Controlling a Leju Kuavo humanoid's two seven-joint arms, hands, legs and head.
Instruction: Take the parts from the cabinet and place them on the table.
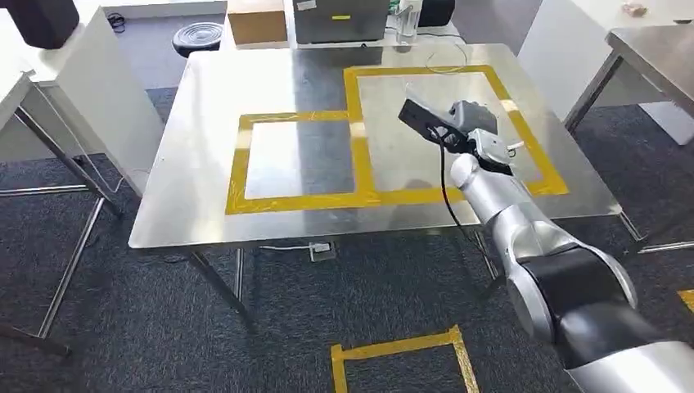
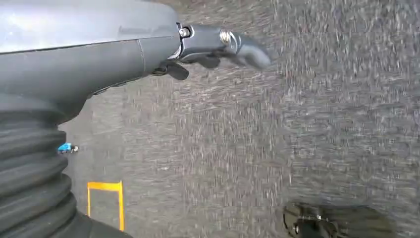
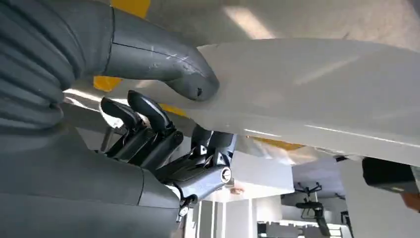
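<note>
A: One hand was over the table (image 1: pixel 205 123), the right hand (image 1: pixel 462 123). It held a flat part (image 1: pixel 421 119) above the right yellow tape rectangle (image 1: pixel 536 155) on the steel top. In the head view the part was mostly hidden; in the right wrist view it was a pale, flat plate (image 3: pixel 322 99).

B: How did the hand hold it?

A: In the right wrist view the thick grey thumb (image 3: pixel 168 59) pressed on one face of the plate, and the dark fingers (image 3: pixel 148 124) were curled under the other face. So the plate was pinched between them. I could not tell whether the part touched the table or was a little above it.

B: And the left hand?

A: The left hand (image 2: pixel 218 47) was seen in the left wrist view, over the dark grey carpet (image 2: pixel 297 124). The one finger that I could see was stretched out, and nothing was in it. The rest of the hand was hidden behind the grey cover, so how far open it was, I could not tell.

B: What else was around?

A: A second yellow rectangle (image 1: pixel 299 160) lay on the left half of the table top, just beside the first one. On the carpet near the robot there was a yellow tape square (image 1: pixel 401 364). Behind the table stood a brown box (image 1: pixel 256 20) and a black round stool (image 1: pixel 199 37).
</note>
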